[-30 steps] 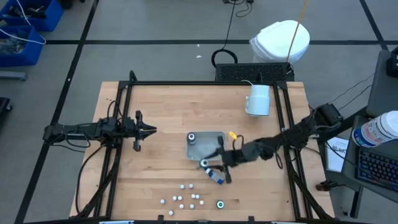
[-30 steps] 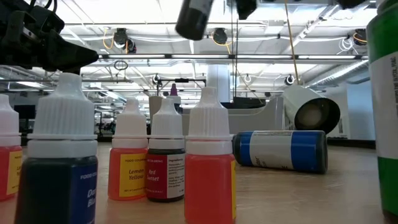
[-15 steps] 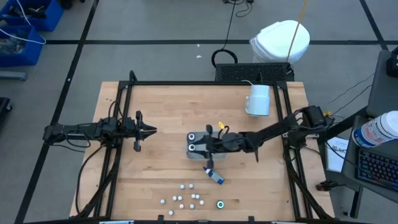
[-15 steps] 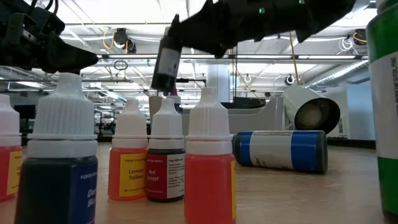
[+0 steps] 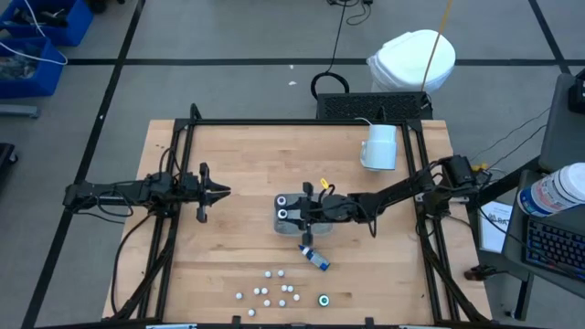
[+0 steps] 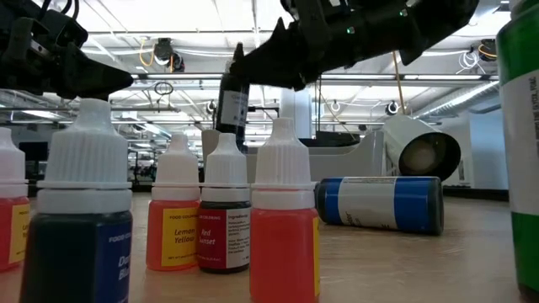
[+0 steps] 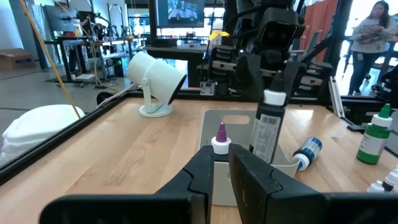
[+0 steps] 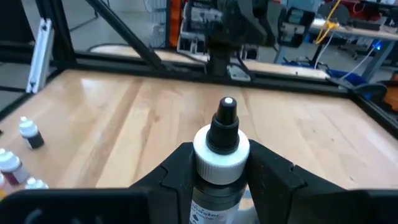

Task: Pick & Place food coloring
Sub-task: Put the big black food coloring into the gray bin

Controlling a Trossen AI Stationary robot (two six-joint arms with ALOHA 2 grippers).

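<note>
Right pincer (image 8: 217, 168) – clamped on black bottle (image 8: 221, 163) – over tray (image 5: 315, 198).

Wooden table (image 5: 238, 155) w/ black frame round the edges. On it: grey tray (image 5: 315, 198) approx centre; white lamp, far right; blue-label bottle (image 5: 315, 259) lying flat just near of tray; cluster of small white-capped dropper bottles (image 5: 272, 291) along near edge; green bottle (image 5: 324, 300) beside them.

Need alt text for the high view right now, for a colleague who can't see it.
The right gripper holds a black bottle over the grey tray at table centre. A blue bottle lies nearby; small dropper bottles cluster at the near edge.
</note>
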